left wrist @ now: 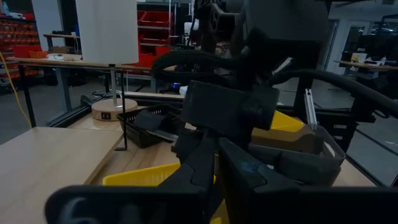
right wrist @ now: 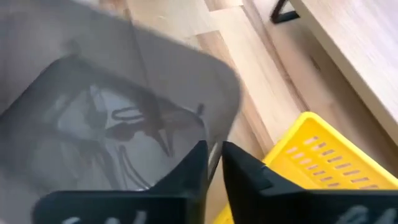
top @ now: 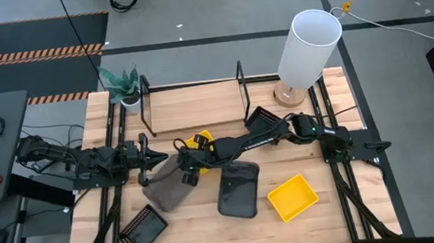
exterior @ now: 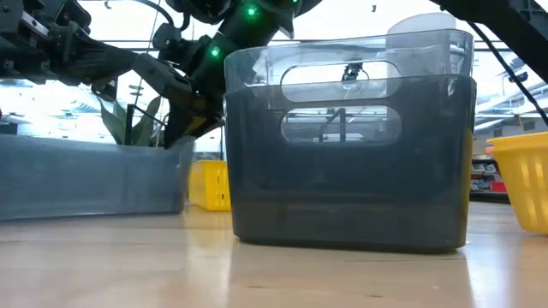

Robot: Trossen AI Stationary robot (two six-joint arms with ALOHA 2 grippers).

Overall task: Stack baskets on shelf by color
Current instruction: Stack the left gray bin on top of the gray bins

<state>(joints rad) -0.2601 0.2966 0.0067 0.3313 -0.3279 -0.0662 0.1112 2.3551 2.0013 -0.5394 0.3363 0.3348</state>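
Wooden tabletop (top: pixel 212 234) carries everything, and only the high view lays it all out: the shelf (top: pixel 195 106) stands along the far edge, its light board bare, with a white cylinder lamp (top: pixel 307 47) at its right end and a small potted plant (top: pixel 123 86) at its left.

Baskets lie loose on the tabletop, none on the shelf. A dark grey basket (top: pixel 237 188) sits near the middle with a second grey one nested inside; the low view shows this best, two stacked rims with oval handle cut-outs. Another grey basket (top: pixel 167 182) lies to its left, tilted, between the two arms, and the right wrist view looks into it and finds it empty. A yellow basket (top: pixel 292 196) rests right of the centre pair, empty. A second yellow basket (top: pixel 201 142) lies just in front of the shelf, partly under the right arm. One black mesh basket (top: pixel 142 228) sits at the near left, another (top: pixel 264 120) beside the shelf's right frame.

Reaching across from the right, the right gripper (top: pixel 186 172) has its fingers pinched on the rim of the tilted grey basket, as the right wrist view shows. The left gripper (top: pixel 155 156) waits just left of that basket, fingers closed.
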